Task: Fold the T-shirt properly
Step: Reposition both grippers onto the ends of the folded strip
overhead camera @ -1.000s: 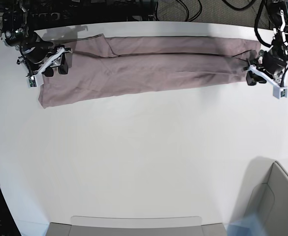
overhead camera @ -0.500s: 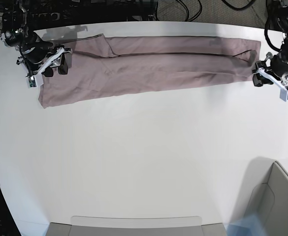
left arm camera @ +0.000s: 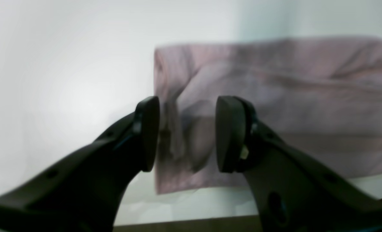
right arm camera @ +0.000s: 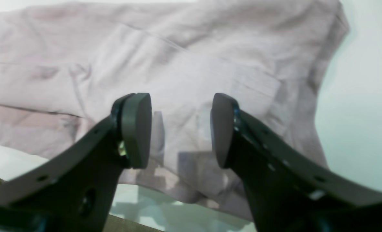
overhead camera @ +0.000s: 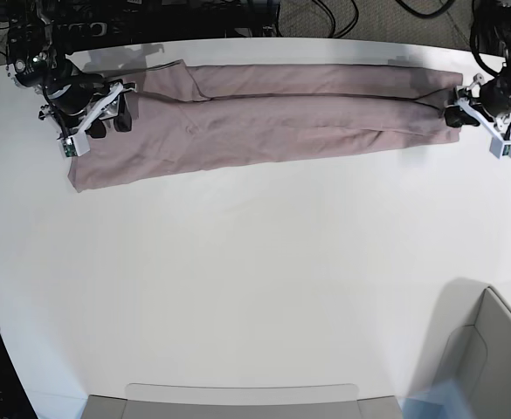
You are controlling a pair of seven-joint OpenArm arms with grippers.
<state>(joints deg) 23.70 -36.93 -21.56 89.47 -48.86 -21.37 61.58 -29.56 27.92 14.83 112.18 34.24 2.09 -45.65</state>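
Observation:
The mauve-pink T-shirt [overhead camera: 281, 113] lies flat as a long folded strip across the far side of the white table [overhead camera: 255, 279]. My left gripper [overhead camera: 454, 114] is at the strip's right end. In the left wrist view it [left arm camera: 187, 135] is open and empty, with the shirt's end [left arm camera: 291, 96] showing between and behind the fingertips. My right gripper [overhead camera: 115, 118] is over the strip's left end. In the right wrist view it [right arm camera: 179, 132] is open and empty, well above the wrinkled cloth [right arm camera: 194, 58]. The collar and label are not visible.
A grey bin [overhead camera: 491, 349] stands at the near right corner. A pale tray edge [overhead camera: 238, 397] lies along the near edge. Dark cables and equipment [overhead camera: 325, 17] lie beyond the table's far edge, close behind the shirt.
My left gripper shifted a little to the right, then a little toward the far edge at the shirt's right end. My right gripper shifted slightly along the left end. The shirt stays put.

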